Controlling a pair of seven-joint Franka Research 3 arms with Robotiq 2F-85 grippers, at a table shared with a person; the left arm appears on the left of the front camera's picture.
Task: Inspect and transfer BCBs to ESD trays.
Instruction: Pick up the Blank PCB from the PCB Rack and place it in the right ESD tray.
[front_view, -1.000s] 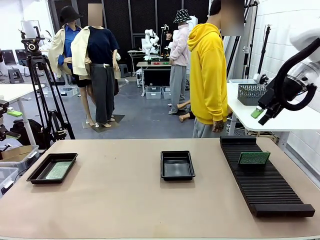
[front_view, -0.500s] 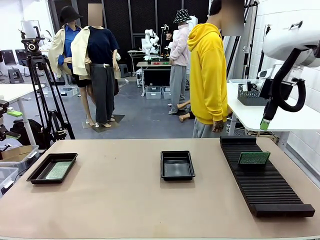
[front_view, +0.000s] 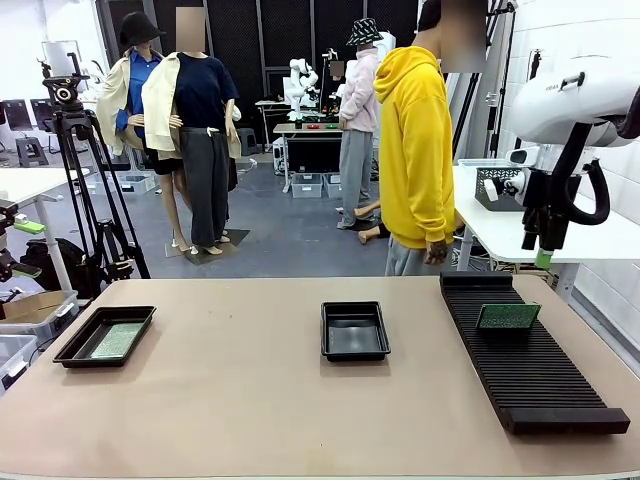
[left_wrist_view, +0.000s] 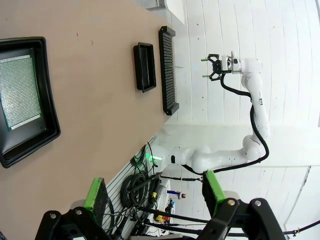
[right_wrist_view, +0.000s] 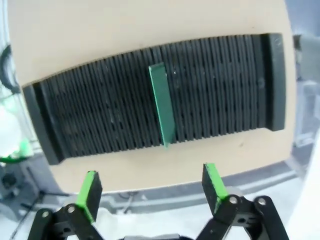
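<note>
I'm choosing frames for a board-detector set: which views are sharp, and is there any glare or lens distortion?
Front view: sharp, evenly lit, a pale sheen on the floor of the middle tray. Left wrist view: crisp, the flat board showing a legible dot grid, but rolled sideways. Right wrist view: soft throughout, the rack bowed by the wide lens, the upright board fuzzy-edged.

We see a tan desk (front_view: 250, 410) carrying three things. A black ESD tray (front_view: 355, 335) sits near its middle. A matching tray (front_view: 80, 347) lies well apart to that tray's left. A long black ribbed rack (front_view: 530, 370) lies to its right, running from the far edge toward us.
</note>
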